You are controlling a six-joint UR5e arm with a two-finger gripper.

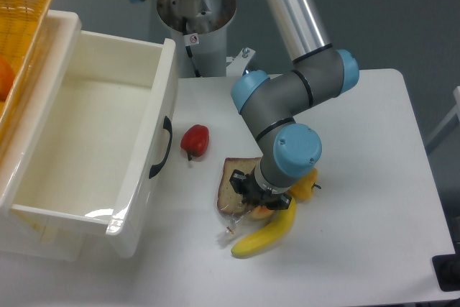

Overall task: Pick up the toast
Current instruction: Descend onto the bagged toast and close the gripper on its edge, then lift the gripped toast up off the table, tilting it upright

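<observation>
The toast, a brown slice in crinkly clear plastic, lies on the white table just left of my gripper. The gripper points down from the blue-and-grey wrist onto the toast's right edge. Its black fingers stand close together and look pinched on that edge and its wrap. The right part of the toast is hidden under the gripper. The toast rests on the table.
A yellow banana lies just below the gripper, a small orange piece beside it, a yellow item at the right. A red pepper sits up-left. A white bin and yellow basket stand at the left.
</observation>
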